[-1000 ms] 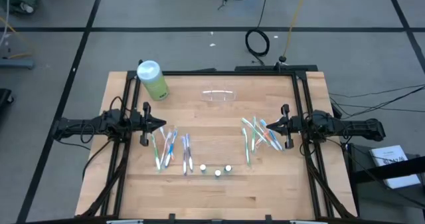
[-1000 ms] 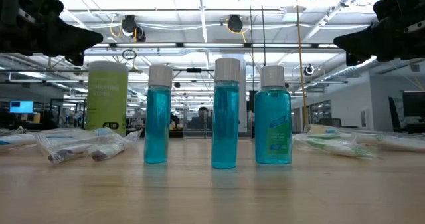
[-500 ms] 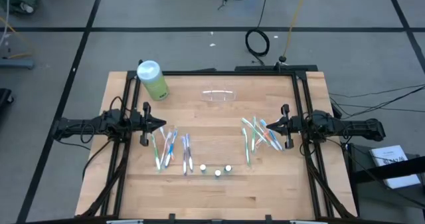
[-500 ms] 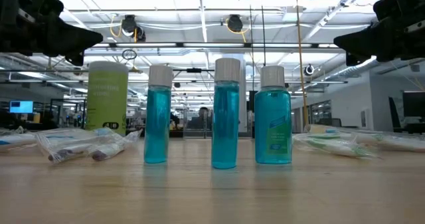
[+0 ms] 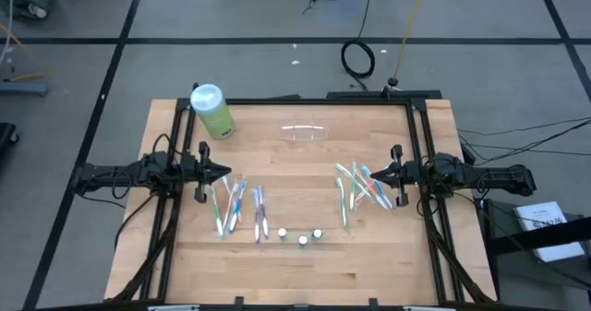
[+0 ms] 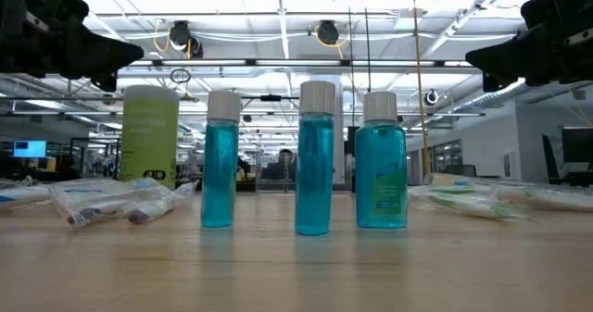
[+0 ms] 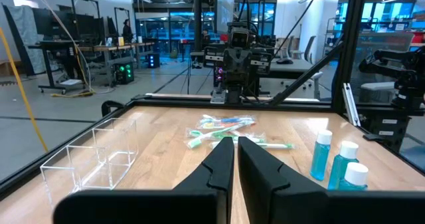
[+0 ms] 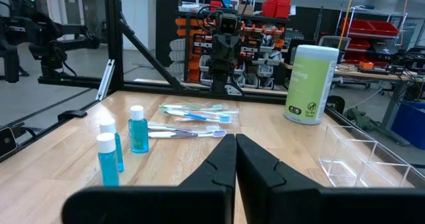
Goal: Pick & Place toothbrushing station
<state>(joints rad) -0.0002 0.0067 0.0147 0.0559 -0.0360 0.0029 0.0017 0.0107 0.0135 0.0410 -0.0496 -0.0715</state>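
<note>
Toothbrushing station (image 5: 303, 133) standing near the middle of the worktop's (image 5: 388, 256) far edge, clear and empty, long axis running parallel to that edge. Left gripper (image 5: 224, 173) parked over the left side, right gripper (image 5: 372, 173) over the right side, both pointing inward at each other, jaws pressed together and holding nothing on either arm. Station lying farther toward the far edge than the line between the two grippers, and roughly midway between them (neither arm clearly nearer, judging from above). Seen from the left wrist, station (image 7: 93, 157) off to one side of the closed fingers (image 7: 219, 164); from the right wrist, station (image 8: 362, 161) off to the opposite side. Likely next: either arm swinging toward the far edge and spreading its jaws across the holder's short width. Green bottle (image 5: 212, 111) near the far left corner, well apart from the station.
</note>
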